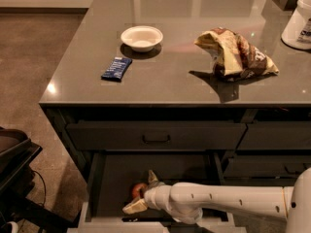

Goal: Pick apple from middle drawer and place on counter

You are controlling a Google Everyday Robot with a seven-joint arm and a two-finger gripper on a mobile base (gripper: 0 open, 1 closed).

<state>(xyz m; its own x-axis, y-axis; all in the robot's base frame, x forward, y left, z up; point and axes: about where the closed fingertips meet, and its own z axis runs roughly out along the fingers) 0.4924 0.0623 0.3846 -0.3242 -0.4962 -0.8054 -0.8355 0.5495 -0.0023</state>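
The middle drawer (97, 178) is pulled out below the counter (175, 76). The apple (139, 188), small and red, lies on the drawer floor near the front left. My gripper (139, 193) reaches into the drawer from the right on a white arm. Its fingers are open and stand on either side of the apple, one finger (152, 176) behind it and one (134, 207) in front. Part of the apple is hidden by the gripper.
On the counter are a white bowl (141, 37), a blue snack bar (116, 68), a crumpled chip bag (235, 54) and a white container (299, 21) at the far right. A closed top drawer with a handle (156, 139) lies above the open one. A dark object (14, 159) stands at left.
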